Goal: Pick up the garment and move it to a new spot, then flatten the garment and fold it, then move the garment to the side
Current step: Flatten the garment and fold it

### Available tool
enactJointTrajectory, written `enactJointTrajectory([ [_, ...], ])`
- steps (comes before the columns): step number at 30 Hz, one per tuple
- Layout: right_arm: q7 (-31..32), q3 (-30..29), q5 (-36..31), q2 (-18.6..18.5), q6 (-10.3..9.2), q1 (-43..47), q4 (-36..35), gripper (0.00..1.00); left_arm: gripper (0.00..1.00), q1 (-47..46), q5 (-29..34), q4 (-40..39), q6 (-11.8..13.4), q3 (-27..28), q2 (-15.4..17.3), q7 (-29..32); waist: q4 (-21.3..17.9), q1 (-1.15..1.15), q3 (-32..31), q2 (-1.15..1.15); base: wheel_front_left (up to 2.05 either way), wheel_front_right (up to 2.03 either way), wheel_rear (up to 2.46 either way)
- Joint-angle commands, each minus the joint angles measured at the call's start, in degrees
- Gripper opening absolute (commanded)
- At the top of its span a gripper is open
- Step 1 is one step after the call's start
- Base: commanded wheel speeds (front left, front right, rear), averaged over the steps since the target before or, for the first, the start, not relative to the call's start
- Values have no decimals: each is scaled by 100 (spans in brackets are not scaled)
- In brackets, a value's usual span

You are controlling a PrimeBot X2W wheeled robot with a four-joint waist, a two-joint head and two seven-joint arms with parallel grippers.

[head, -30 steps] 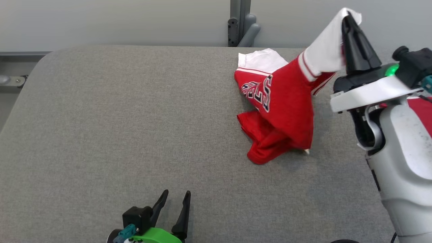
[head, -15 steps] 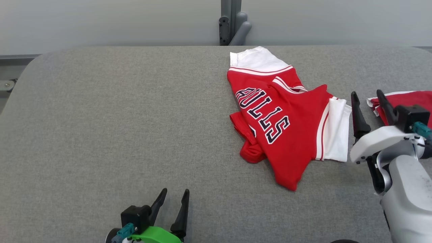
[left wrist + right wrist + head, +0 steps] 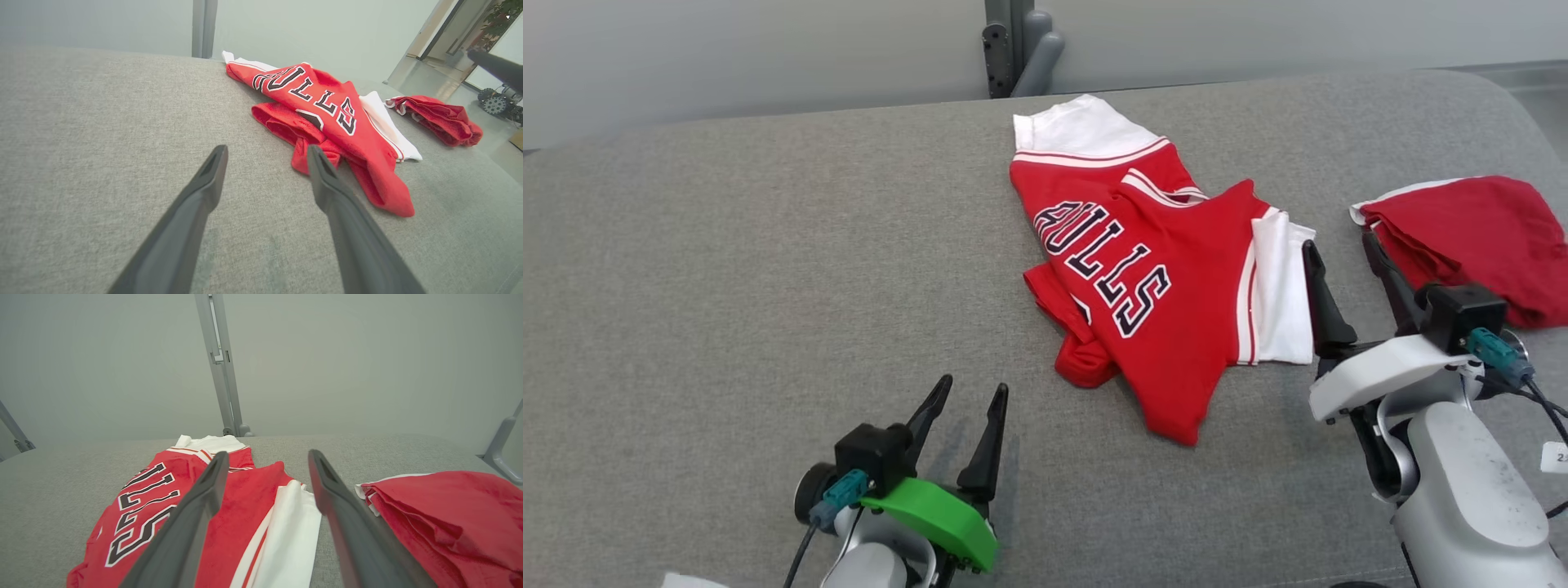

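Observation:
The garment (image 3: 1152, 269) is a red shirt with white sleeves and dark "BULLS" lettering, lying crumpled on the grey padded table (image 3: 727, 269). It also appears in the left wrist view as the garment (image 3: 327, 110) and in the right wrist view as the garment (image 3: 237, 514). My right gripper (image 3: 1343, 249) stands open just right of its white sleeve, holding nothing. My left gripper (image 3: 972, 396) is open near the table's front, left of the shirt's lower hem. In its own view the left gripper (image 3: 265, 153) points at the bunched red hem; the right gripper (image 3: 265, 457) straddles the white sleeve.
A second red garment (image 3: 1470, 237) lies folded at the table's right end, close beside my right gripper. A grey metal post (image 3: 1013, 45) rises behind the table's far edge. The table's left half is bare grey fabric.
My right gripper let go of the white sleeve, opened and came down, but is still well above the table; the shirt fell flat. The head camera has shifted right, bringing the second garment into view.

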Motion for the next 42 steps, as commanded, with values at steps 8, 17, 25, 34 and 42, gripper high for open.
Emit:
enactJointTrajectory([
  [8,-15,314,183,85,-5,-132,-197,100,100,-676,-40,485,-52,-416,25,-16,-940,0,538,0,0,0,0],
  [17,-16,191,258,65,-5,-120,-157,100,100,-1054,-276,1306,-83,-329,25,-17,-1496,0,755,0,0,0,0],
  [25,-16,108,253,105,-5,-46,-196,100,0,-1123,-338,1376,-94,-13,29,-17,-1556,0,806,0,0,0,0],
  [34,-16,-118,300,106,-5,110,-189,100,0,-909,-15,-47,-58,912,26,-16,-819,0,718,0,0,0,0],
  [42,-16,-116,327,279,-5,183,17,100,0,-801,583,-1240,-66,1580,22,-17,-8,0,486,0,0,0,0],
])
